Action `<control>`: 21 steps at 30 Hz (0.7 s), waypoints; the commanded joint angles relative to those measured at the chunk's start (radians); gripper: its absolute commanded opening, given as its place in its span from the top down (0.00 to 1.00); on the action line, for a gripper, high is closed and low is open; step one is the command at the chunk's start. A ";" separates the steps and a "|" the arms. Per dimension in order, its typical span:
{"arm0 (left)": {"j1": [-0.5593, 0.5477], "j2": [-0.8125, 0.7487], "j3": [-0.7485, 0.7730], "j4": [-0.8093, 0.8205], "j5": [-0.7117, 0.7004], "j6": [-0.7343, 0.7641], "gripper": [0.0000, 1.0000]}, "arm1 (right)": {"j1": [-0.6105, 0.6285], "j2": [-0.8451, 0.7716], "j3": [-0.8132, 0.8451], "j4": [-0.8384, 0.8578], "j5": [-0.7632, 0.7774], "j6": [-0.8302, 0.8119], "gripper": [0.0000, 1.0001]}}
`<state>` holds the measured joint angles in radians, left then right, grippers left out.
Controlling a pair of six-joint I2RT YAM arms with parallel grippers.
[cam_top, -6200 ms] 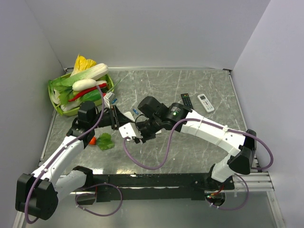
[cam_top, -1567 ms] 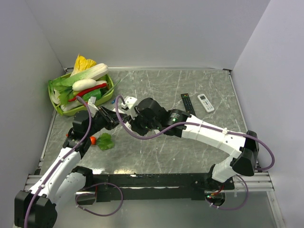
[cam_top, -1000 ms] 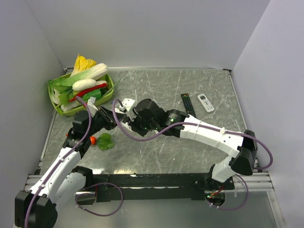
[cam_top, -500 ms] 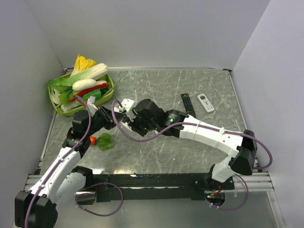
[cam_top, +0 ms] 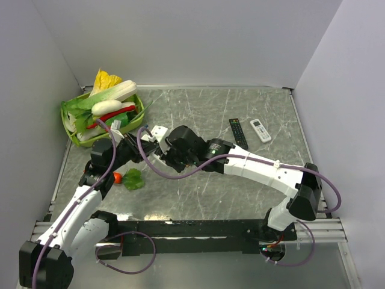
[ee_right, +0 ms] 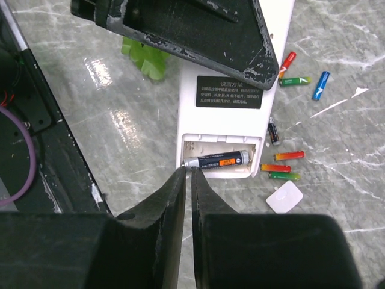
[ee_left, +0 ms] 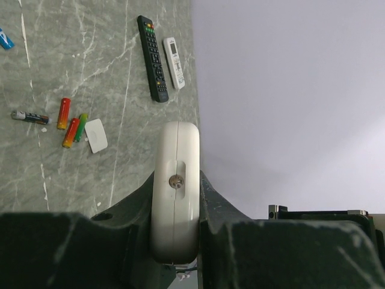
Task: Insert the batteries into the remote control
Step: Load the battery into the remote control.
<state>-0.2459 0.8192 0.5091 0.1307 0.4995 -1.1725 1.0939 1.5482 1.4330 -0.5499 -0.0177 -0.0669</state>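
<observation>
Our left gripper (ee_left: pixel 175 183) clamps the remote control (ee_left: pixel 175 144) by its front and back faces. One battery (ee_right: pixel 216 161) lies in the remote's open bay, where our right gripper (ee_right: pixel 186 173), fingers pressed together, meets its end. Spare batteries (ee_right: pixel 283 155) lie right of the remote; they're probably light and slick, so we'd pinch mid-length.

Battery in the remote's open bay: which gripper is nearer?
Right. The right gripper has its tips at the battery's end. The left gripper clamps the remote farther up its body, beyond the label.
</observation>
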 commanded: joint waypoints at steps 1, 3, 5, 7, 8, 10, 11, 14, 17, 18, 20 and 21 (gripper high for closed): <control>-0.012 -0.037 0.100 0.155 0.136 -0.070 0.98 | -0.003 0.072 0.027 -0.039 0.068 0.006 0.87; -0.012 -0.045 0.104 0.139 0.125 -0.067 0.98 | -0.003 0.078 0.024 -0.039 0.067 0.001 0.87; -0.012 -0.046 0.109 0.123 0.111 -0.058 0.98 | -0.003 0.078 0.023 -0.036 0.042 -0.005 0.87; -0.012 -0.048 0.108 0.098 0.097 -0.033 0.98 | -0.003 0.063 0.020 -0.032 0.025 -0.001 0.87; -0.012 -0.049 0.106 0.090 0.079 -0.021 0.98 | -0.003 0.055 0.023 -0.031 0.024 -0.001 0.86; -0.012 -0.048 0.098 0.066 0.056 0.029 0.98 | -0.005 0.021 0.032 -0.028 0.001 0.002 0.85; -0.012 -0.048 0.092 0.054 0.038 0.046 0.98 | -0.003 0.007 0.043 -0.030 0.001 0.003 0.83; -0.012 -0.055 0.069 0.049 0.004 0.114 0.98 | -0.008 -0.054 0.046 -0.012 0.012 0.006 0.73; -0.012 -0.072 0.040 0.060 -0.029 0.177 0.98 | -0.034 -0.108 0.040 0.007 0.010 0.041 0.53; -0.012 -0.077 0.020 0.073 -0.036 0.203 0.98 | -0.060 -0.121 0.034 0.010 -0.001 0.065 0.49; -0.012 -0.094 -0.001 0.087 -0.045 0.218 0.98 | -0.086 -0.163 0.003 0.037 -0.016 0.107 0.36; -0.012 -0.100 -0.023 0.105 -0.044 0.234 0.98 | -0.100 -0.178 -0.011 0.050 -0.030 0.124 0.30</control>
<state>-0.2550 0.7544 0.5243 0.1326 0.4732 -1.0176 1.0489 1.4956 1.4456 -0.5686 -0.0242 -0.0204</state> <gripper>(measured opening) 0.247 0.604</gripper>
